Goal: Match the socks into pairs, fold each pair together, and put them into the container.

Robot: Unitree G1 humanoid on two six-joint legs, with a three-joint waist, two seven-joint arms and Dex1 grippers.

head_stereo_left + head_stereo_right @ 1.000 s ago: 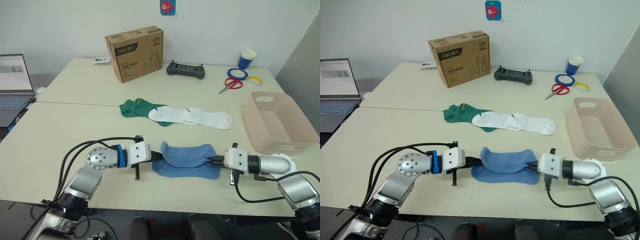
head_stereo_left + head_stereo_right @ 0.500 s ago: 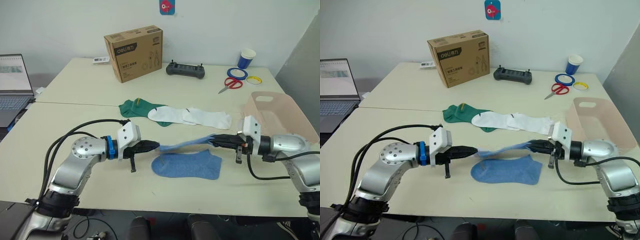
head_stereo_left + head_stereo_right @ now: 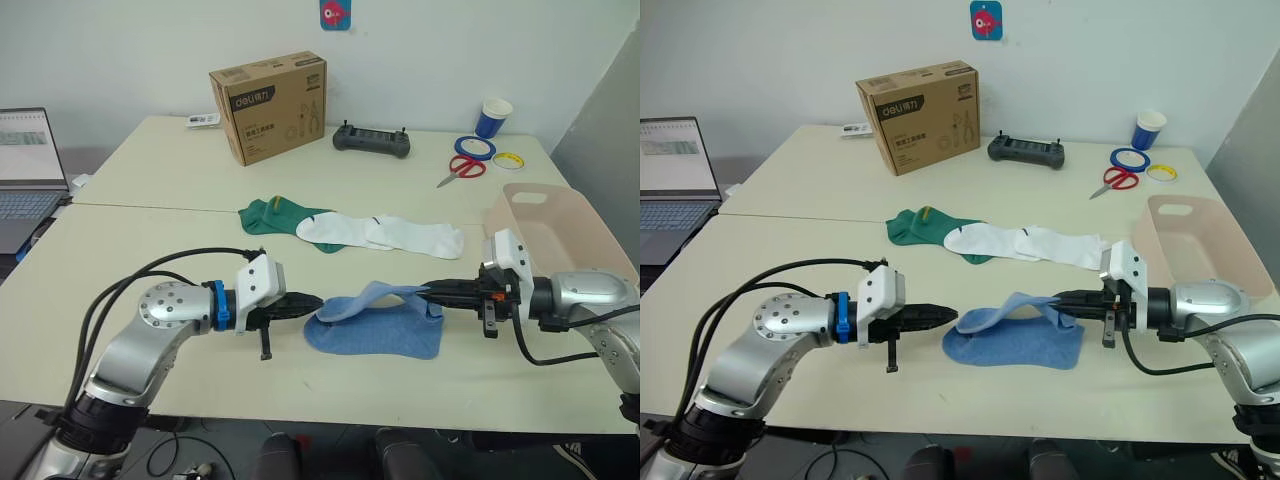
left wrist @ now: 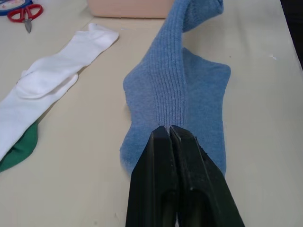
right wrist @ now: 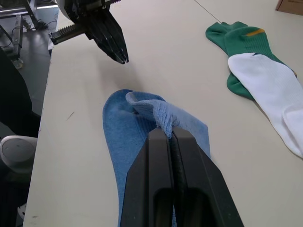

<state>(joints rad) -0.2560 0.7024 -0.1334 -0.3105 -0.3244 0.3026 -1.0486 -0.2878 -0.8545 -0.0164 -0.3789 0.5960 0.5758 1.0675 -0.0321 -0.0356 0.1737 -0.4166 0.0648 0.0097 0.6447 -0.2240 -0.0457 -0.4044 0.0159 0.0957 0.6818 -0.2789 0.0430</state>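
Two light blue socks lie at the table's front middle. One blue sock (image 3: 385, 338) is flat. The other blue sock (image 3: 368, 297) arches over it, its right end pinched in my shut right gripper (image 3: 428, 291). My left gripper (image 3: 318, 301) is shut, its tip just left of that sock's fallen free end; the right wrist view shows a gap between them. Further back lie two white socks (image 3: 345, 232) (image 3: 420, 239) overlapping two dark green socks (image 3: 266, 215). The pale pink container (image 3: 563, 250) stands at the right, behind my right arm.
A cardboard box (image 3: 270, 105), a black controller (image 3: 372, 142), red scissors (image 3: 462, 167), tape rolls (image 3: 474, 147) and a blue cup (image 3: 493, 117) line the far side. A laptop (image 3: 25, 170) sits at the left edge.
Half a second ago the upper blue sock was stretched taut between both grippers. Its left end has now dropped onto the lower sock, free of the left gripper. The right gripper still holds its end.
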